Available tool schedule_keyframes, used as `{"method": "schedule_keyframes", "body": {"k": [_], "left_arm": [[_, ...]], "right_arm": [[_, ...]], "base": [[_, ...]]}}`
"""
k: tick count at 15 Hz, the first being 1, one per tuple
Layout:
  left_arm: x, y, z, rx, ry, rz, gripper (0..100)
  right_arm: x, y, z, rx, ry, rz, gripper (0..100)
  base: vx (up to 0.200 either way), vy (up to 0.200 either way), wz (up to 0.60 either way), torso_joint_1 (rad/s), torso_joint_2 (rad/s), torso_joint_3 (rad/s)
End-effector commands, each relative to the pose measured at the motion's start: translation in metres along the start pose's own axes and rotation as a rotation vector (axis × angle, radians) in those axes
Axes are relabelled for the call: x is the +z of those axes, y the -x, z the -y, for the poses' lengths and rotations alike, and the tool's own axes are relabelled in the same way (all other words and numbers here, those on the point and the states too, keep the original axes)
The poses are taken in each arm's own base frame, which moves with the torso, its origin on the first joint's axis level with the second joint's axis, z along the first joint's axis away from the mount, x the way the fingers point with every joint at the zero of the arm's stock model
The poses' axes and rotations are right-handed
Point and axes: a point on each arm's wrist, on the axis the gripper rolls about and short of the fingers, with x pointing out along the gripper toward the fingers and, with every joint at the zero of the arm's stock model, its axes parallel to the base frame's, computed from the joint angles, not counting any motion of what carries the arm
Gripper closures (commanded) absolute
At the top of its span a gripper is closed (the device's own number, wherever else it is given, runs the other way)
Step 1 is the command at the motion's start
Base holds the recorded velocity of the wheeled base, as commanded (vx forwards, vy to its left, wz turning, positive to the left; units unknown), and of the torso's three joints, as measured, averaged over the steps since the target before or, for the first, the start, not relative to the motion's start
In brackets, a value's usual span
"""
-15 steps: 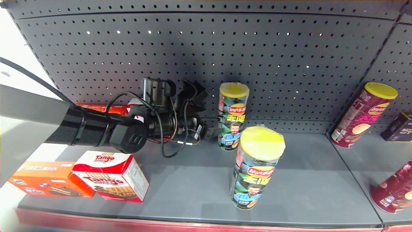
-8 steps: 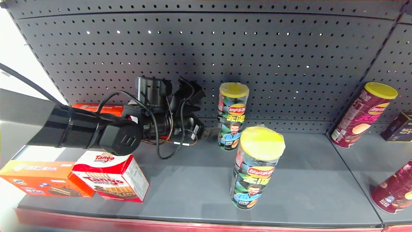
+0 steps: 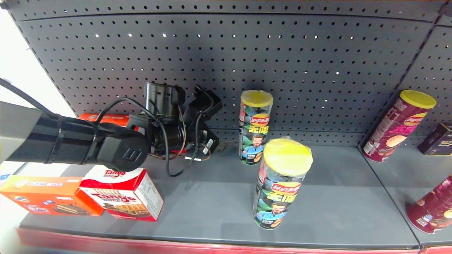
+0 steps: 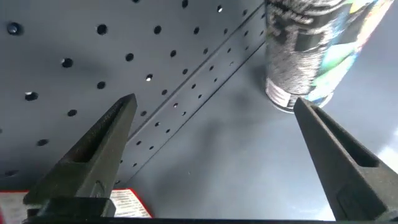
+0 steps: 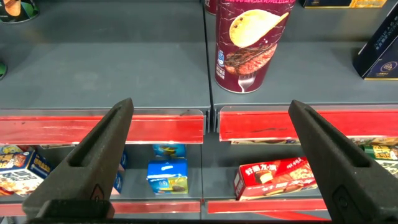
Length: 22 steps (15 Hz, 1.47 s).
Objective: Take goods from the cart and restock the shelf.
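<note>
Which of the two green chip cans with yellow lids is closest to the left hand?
The rear can against the pegboard, just off the left hand; the front can stands nearer the shelf's edge.

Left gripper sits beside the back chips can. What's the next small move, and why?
Probably draw the left arm straight back out of the shelf. The left gripper is open and empty, apart from the rear chips can, which stands upright on the shelf, so that placement looks done. Keep height, because the red-and-white box lies close below the arm.
</note>
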Motion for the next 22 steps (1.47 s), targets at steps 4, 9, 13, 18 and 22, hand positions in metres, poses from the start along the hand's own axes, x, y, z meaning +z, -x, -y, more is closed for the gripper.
{"method": "schedule_keyframes", "body": {"k": [4,9,13,18,22], "left_arm": [[-0.005,-0.020,0.002,0.022,0.000,-0.019,0],[-0.002,-0.028,0.001,0.041,0.001,-0.014,0],[0.003,-0.036,0.003,0.045,-0.005,0.002,0],[0.008,-0.042,0.007,0.038,-0.010,0.016,0],[0.008,-0.040,0.007,0.040,-0.007,0.017,0]], "right_arm": [[0.000,0.000,0.000,0.001,0.000,-0.002,0],[0.000,0.000,0.000,0.001,0.000,-0.002,0],[0.000,0.000,0.000,0.001,0.002,-0.002,0],[0.000,0.000,0.000,0.001,0.000,-0.002,0],[0.000,0.000,0.000,0.001,0.000,-0.002,0]], "base": [[0.000,0.000,0.00,0.000,0.00,0.000],[0.000,0.000,0.00,0.000,0.00,0.000],[0.000,0.000,0.00,0.000,0.00,0.000],[0.000,0.000,0.00,0.000,0.00,0.000],[0.000,0.000,0.00,0.000,0.00,0.000]]}}
